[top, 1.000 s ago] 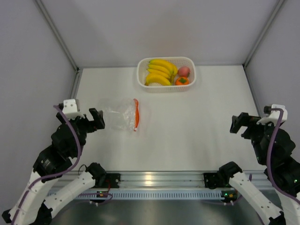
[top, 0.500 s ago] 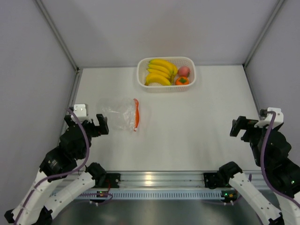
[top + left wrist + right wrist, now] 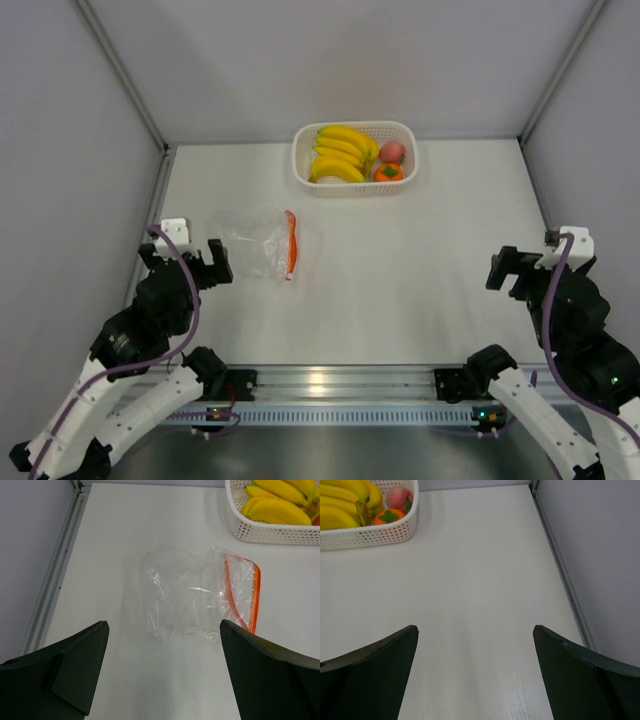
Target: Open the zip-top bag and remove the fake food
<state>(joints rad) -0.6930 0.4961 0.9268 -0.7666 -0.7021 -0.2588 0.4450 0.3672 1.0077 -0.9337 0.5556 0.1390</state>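
The clear zip-top bag lies flat and empty on the white table, its orange-red zip strip on its right edge; it also shows in the left wrist view. The fake food sits in a white perforated basket at the back: yellow banana bunches, a pink peach, an orange fruit with green top. My left gripper is open and empty, just near-left of the bag. My right gripper is open and empty at the right.
The basket shows in the left wrist view and in the right wrist view. Grey walls and metal rails bound the table on the left, right and back.
The left arm has come down a little, still near-left of the bag. The right arm has come down slightly too. The bag and basket have not moved.
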